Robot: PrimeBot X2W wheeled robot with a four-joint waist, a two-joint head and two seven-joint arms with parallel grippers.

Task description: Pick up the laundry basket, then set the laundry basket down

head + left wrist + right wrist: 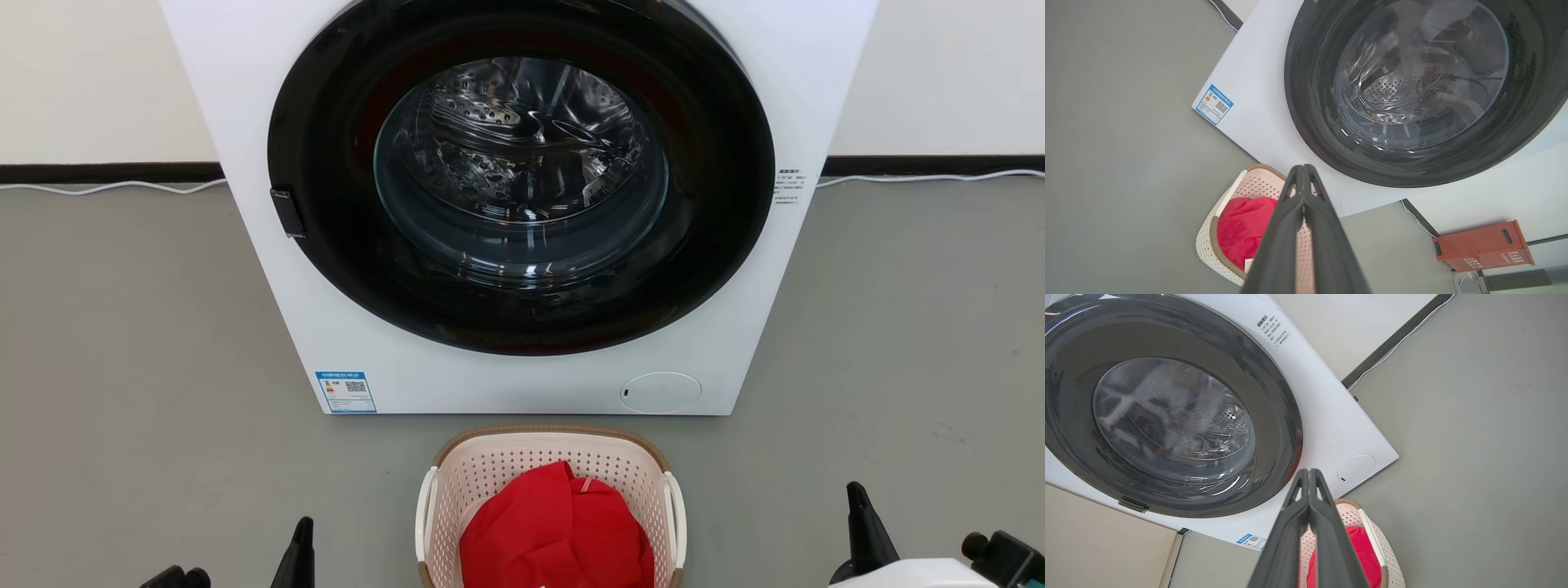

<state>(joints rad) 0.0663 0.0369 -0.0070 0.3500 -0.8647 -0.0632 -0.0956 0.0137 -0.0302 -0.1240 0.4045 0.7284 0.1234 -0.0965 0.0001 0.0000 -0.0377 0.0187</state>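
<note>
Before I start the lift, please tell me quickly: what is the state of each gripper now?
Left gripper: closed, holding nothing.
Right gripper: closed, holding nothing.

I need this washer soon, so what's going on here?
The robot faces the washing machine, with the laundry basket on the floor in front of it, a red cloth inside. Its left gripper and right gripper hang on either side of the basket, jaws shut, touching nothing. The basket has not been lifted yet.
</note>
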